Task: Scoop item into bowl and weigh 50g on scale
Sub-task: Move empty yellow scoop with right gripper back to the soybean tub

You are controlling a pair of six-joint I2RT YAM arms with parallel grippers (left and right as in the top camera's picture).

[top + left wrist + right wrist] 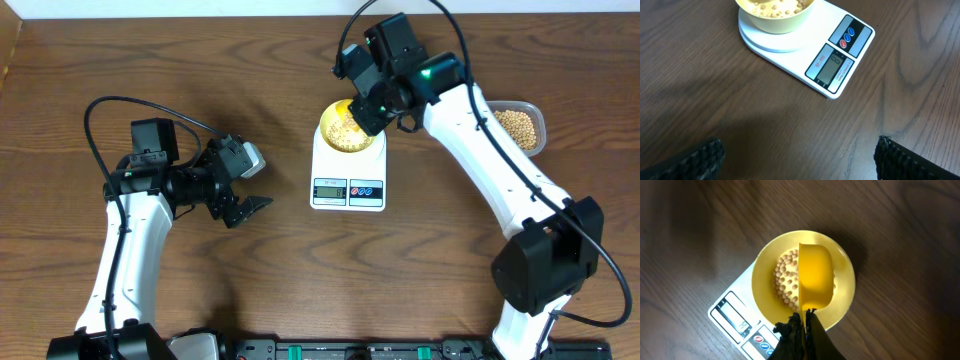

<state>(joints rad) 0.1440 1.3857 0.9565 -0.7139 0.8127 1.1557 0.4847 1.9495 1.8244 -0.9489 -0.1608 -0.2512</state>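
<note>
Finding: the right jaws are pinched together on the handle of the bright yellow plastic measuring scoop (815,275). The scoop is tipped over the small round pale yellow-green bowl (846,297).

The bowl sits on the 12 o'clock end of the white rectangular digital kitchen scale (348,172). The small round tan beans (786,281) are heaped at its 9 o'clock side in the right wrist view. The left jaws are spread wide and idle over the dark wooden counter (250,290), at 9 o'clock of the scale.

Risks:
- Emptying the whole scoop could overshoot the target weight. The display (830,67) is not legible.
- If the scoop rests on the rim, it would load the platform and falsify the reading. Contact cannot be confirmed.
- Beans could bounce over the rim and be lost.
- A nudge could shift the bowl off the platform.

The clear rectangular plastic tub (520,125) of spare beans lies at 3 o'clock.
</note>
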